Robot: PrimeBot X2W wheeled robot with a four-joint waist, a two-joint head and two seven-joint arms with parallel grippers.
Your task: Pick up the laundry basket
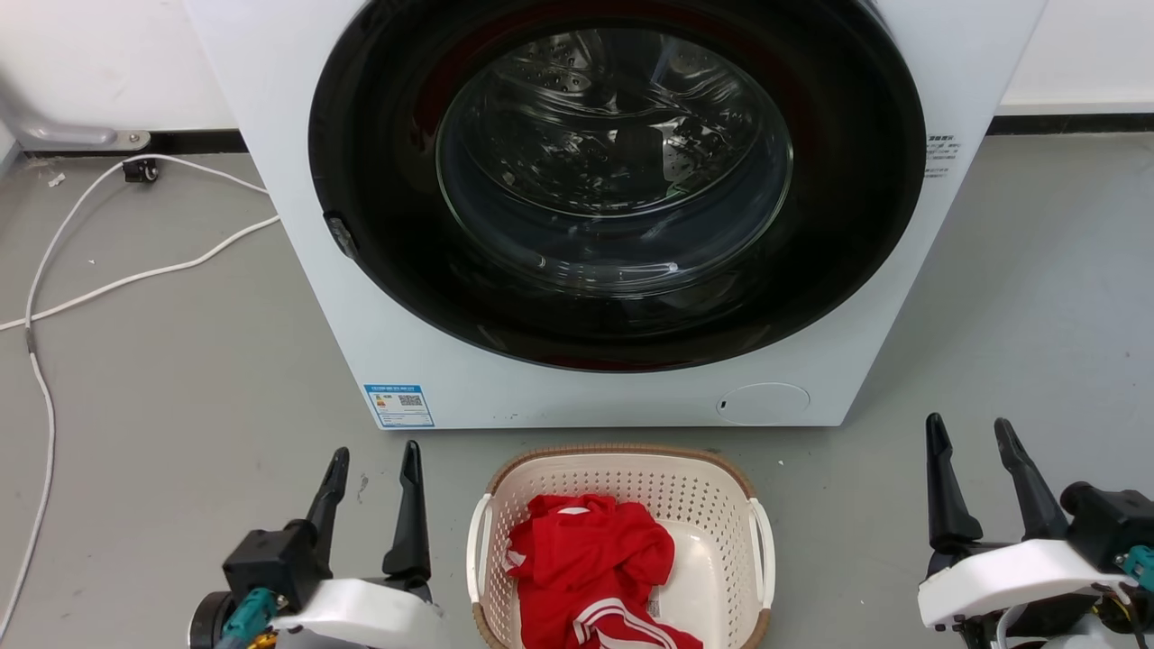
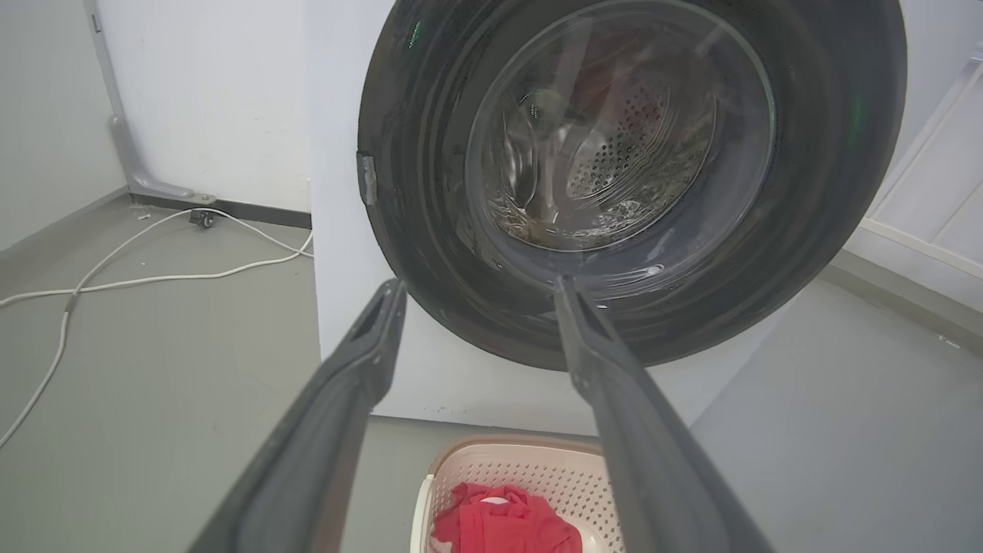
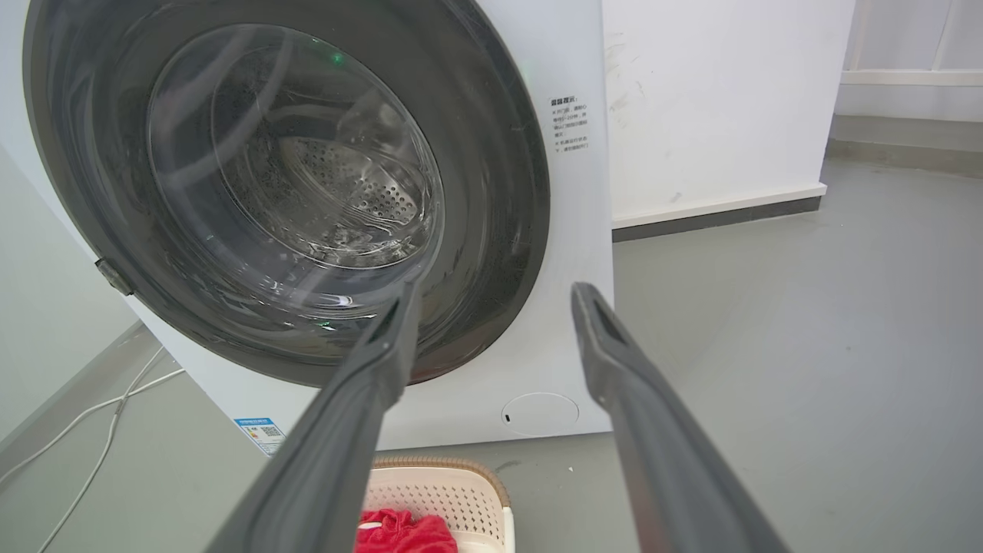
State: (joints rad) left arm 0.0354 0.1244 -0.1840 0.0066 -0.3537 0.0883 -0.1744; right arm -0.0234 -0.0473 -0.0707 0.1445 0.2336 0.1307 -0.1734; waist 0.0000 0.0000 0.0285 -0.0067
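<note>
Cream perforated plastic with a brown woven-look rim, the laundry basket [image 1: 631, 476] sits on the grey floor [image 1: 180, 379] just in front of a white washing machine [image 1: 559, 397], below its dark-ringed round glass door [image 1: 613, 180]; a red garment [image 1: 590, 559] with white stripes lies heaped inside (bunched toward the basket's left and near side); the basket's two white handles, left [image 1: 475, 550] and right [image 1: 764, 550], stand free of any grip. To the left of the basket the left gripper [image 1: 376, 451] hovers with its two dark fingers parted and nothing between them; to the right, and farther from the basket, the right gripper [image 1: 968, 422] is likewise spread and empty; both sets of fingers point toward the machine. A white cable [image 1: 135, 275] trails across the floor at far left.
</note>
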